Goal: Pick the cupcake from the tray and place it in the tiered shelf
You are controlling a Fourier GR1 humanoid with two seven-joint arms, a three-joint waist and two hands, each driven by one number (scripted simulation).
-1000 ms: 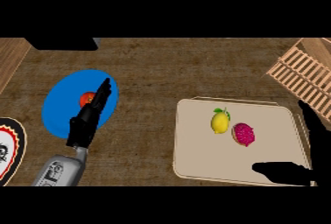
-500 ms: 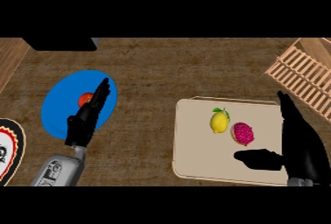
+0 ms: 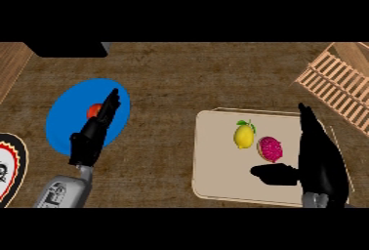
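Head view: right hand (image 3: 320, 158) hangs over the right side of the tray (image 3: 216, 161), fingers straight and together, thumb stuck out to the left, holding nothing. The cupcake (image 3: 271, 149) sits on the tray just left of those fingers and just above the thumb, not yet grasped. My main worry is the lemon (image 3: 245, 135), which is just beside the cupcake on its far side, maybe touching. If I close from here, the thumb could catch the lemon or shove the cupcake into it and tip it. The tiered shelf (image 3: 338, 83) is up at the right, partly cut off by the view's edge, so I can't judge the tier openings, and a carry could clip the slats. Left hand (image 3: 92, 136) rests with fingers straight over the blue plate (image 3: 65, 122), near a small red thing (image 3: 93, 110), well apart from the tray. A patterned plate (image 3: 9, 166) at the left edge is out of the way.
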